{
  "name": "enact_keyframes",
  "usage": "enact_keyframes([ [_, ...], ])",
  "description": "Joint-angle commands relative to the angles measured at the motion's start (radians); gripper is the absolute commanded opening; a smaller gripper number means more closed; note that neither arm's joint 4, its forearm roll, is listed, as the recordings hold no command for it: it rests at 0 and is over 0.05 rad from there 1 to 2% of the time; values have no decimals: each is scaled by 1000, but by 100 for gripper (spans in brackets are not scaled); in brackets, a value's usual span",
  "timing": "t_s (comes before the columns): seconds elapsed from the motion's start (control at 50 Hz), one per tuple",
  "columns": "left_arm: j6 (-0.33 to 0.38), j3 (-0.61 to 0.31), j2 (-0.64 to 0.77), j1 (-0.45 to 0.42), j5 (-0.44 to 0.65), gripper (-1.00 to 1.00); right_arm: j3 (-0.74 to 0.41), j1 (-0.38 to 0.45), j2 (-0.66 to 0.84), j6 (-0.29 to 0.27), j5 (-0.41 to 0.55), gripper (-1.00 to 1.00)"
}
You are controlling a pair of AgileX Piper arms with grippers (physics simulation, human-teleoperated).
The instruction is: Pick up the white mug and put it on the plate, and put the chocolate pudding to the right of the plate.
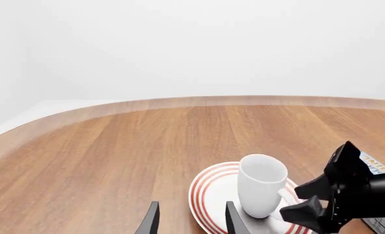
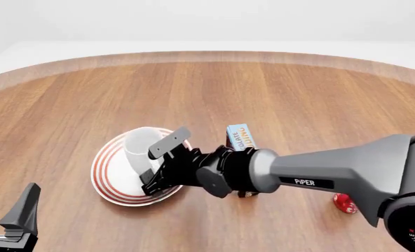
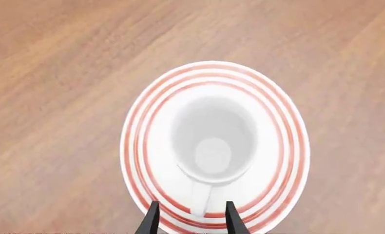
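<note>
Front view: red mug [image 2: 344, 203] behind right arm

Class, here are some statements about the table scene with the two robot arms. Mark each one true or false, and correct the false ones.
1. The white mug stands upright on the plate. True.
2. The right hand is shut on the mug's handle. False: its fingers are open, with the handle seen between them, not gripped.
3. The chocolate pudding sits on the plate. False: it rests on the table, to the right of the plate in the front view.
4. The left hand is open and holds nothing. True.
5. The mug is lying on its side. False: it is upright, opening upward.
</note>
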Motion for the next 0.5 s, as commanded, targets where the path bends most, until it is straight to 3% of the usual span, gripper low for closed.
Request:
enact_keyframes([
  [0.02,0,0,0,0,0,100,9,3,-30,-5,5,100],
  [0.5,0,0,0,0,0,100,65,-10,-122,-22,9,100],
])
